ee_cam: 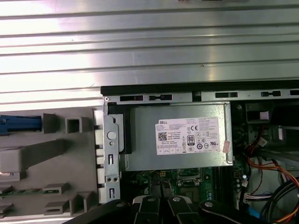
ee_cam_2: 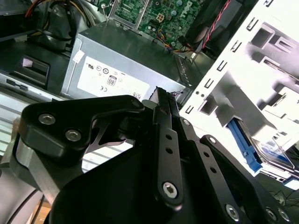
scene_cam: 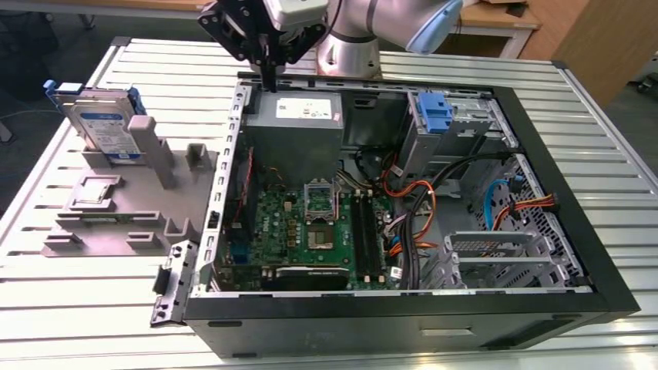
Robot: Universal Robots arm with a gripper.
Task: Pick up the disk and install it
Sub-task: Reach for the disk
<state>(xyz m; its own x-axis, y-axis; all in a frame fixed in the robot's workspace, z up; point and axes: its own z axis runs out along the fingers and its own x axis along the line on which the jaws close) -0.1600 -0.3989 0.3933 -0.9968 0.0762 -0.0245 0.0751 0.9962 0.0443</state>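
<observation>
While disk (scene_cam: 104, 127) sits in holder (scene_cam: 103, 225), gripper (scene_cam: 270, 75) nr PSU (scene_cam: 298, 116).

gripper (scene_cam: 270, 77): matte black; we note angular link plates narrowing to slim tips.
screws (ee_cam_2: 170, 189): silver socket heads dotting its links.
mount (ee_cam_2: 27, 164): grey metal block just behind those links.
arm (scene_cam: 347, 48): we see smooth silver-grey tubing, with a pale blue cap (scene_cam: 434, 25) on the joint behind the gripper.

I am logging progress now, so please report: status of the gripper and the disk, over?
Gripper shut, empty, above the power supply. Disk upright in grey holder, outside the case. Nothing blocking it.
</observation>
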